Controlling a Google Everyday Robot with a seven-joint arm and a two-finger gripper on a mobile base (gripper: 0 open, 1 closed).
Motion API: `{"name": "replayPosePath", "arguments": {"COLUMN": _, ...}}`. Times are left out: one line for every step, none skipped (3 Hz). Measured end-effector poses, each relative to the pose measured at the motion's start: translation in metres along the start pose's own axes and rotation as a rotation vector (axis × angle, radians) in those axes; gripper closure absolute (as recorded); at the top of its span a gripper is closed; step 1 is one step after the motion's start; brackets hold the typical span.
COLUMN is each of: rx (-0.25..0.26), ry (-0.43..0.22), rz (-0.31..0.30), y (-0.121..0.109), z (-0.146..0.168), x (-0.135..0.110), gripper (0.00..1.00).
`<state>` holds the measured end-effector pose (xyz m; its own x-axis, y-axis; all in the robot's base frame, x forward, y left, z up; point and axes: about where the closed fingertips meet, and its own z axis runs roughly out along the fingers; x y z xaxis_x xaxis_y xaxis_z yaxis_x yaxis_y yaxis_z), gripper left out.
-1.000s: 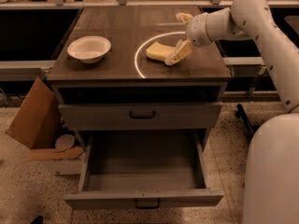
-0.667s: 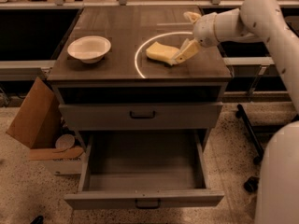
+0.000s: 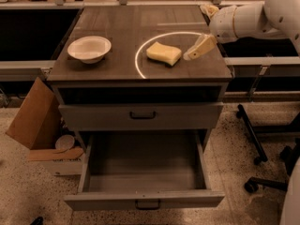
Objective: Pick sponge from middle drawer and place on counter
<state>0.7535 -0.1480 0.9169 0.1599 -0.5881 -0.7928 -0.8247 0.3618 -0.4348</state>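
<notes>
The pale yellow sponge [image 3: 164, 53] lies flat on the counter [image 3: 117, 22], inside the white arc [image 3: 140, 55]. My gripper [image 3: 194, 32] is open and empty over the counter's right edge. Its lower finger [image 3: 200, 46] sits just right of the sponge and apart from it. The middle drawer [image 3: 145, 175] is pulled out below, and its grey floor is bare.
A round white bowl [image 3: 89, 48] stands on the counter's left part. A closed grey drawer front [image 3: 140, 116] sits above the open one. A cardboard box [image 3: 35, 121] leans on the floor at left. Chair wheels [image 3: 255, 161] are at the right.
My gripper has drawn back to the right, away from the sponge. The sponge stays on the counter inside the arc.
</notes>
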Motion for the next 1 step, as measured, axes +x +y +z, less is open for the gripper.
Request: {"name": "replayPosePath", "arguments": {"rx": 0.041, "ry": 0.005, "rz": -0.045, "y": -0.0068, "z": -0.0287, "x": -0.0173, "gripper": 0.0}}
